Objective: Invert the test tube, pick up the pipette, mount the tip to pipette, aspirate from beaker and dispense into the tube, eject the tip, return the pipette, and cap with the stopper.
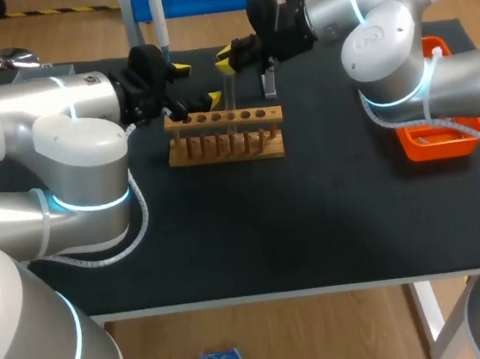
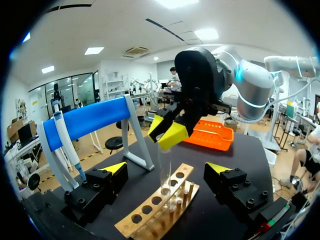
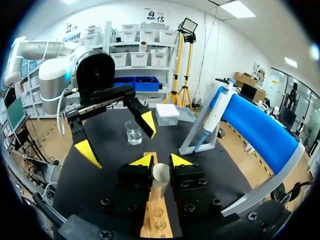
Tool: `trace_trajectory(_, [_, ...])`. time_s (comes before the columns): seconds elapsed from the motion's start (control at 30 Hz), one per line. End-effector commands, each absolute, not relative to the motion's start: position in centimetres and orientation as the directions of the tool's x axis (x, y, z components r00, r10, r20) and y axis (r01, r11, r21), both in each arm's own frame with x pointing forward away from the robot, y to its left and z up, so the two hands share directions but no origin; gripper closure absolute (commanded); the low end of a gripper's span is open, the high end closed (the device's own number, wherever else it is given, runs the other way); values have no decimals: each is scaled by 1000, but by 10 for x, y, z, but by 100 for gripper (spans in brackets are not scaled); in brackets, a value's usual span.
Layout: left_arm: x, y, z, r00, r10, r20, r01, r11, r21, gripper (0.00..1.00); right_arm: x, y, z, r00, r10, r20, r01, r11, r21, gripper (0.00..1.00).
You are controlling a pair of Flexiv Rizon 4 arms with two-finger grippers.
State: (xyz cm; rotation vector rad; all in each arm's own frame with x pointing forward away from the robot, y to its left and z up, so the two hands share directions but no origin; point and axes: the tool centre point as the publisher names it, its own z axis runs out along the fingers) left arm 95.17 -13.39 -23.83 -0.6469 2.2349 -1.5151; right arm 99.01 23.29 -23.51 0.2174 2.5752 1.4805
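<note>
Where the head view looks down, the test tube [image 1: 231,102] stands upright at the wooden rack [image 1: 226,145] on the worktop, clasped near its top by the right jaws. In the left wrist view, the left jaws stand released astride the rack. In the right wrist view, the tube looks like thin, clear glass, probably light, slick and brittle, so it wants a gentle hold high up.

**Camera positions**

The head camera looks down on the counter [image 1: 314,223] from behind. Both wrist cameras sit close over the rack [image 1: 226,146] all three share, the left facing the right pincer [image 2: 166,132], the right the left pincer [image 3: 118,138].
</note>
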Motion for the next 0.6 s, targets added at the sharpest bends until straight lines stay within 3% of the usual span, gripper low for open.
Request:
trace_trajectory(0.03, [953,-133,-238,-831,-554,-40,-169,321,-932,0,991,232,-240,-977,204,-63,48,496,867,100])
trace_trajectory(0.57, [953,-133,-238,-831,-554,-40,-169,321,-932,0,986,231,-250,-979,198,-42,62,491,869,100])
trace_trajectory(0.6, [953,-133,-238,-831,-554,-40,-169,321,-932,0,985,231,-249,-979,199,-42,62,491,869,72])
